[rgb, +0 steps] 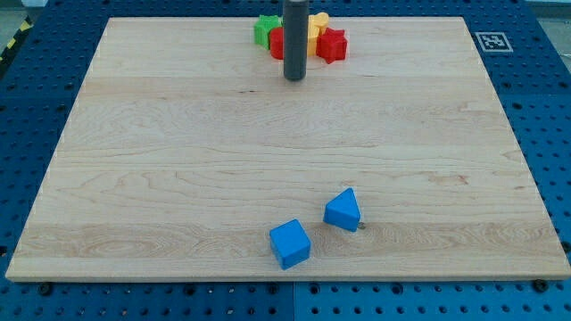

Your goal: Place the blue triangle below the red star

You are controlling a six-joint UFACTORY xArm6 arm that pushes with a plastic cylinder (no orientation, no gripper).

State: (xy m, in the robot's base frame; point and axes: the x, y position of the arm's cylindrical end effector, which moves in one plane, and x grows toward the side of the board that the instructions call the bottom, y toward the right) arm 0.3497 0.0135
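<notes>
A pale wooden table [178, 152] fills the camera view, set on a blue pegboard [36, 89], with a black-and-white marker [492, 41] at its top-right corner. Count them off — two blue blocks down low, a cluster up top. Near the view's bottom, right of centre, sits the blue triangle [343, 209], and just beside it to the lower left, apart by a sliver, the blue cube [290, 243]. Up at the top edge the cluster: one green block [263, 29], one red block [277, 43] partly hidden behind the rod, two yellow blocks [315, 27] and one red star [332, 44], all bunched together. My tip [294, 78] rests on the wood just below that cluster — well apart from the blue triangle, which lies far toward the view's bottom and slightly right. No fingers here, just a plain dark rod, so nothing parts or closes.
</notes>
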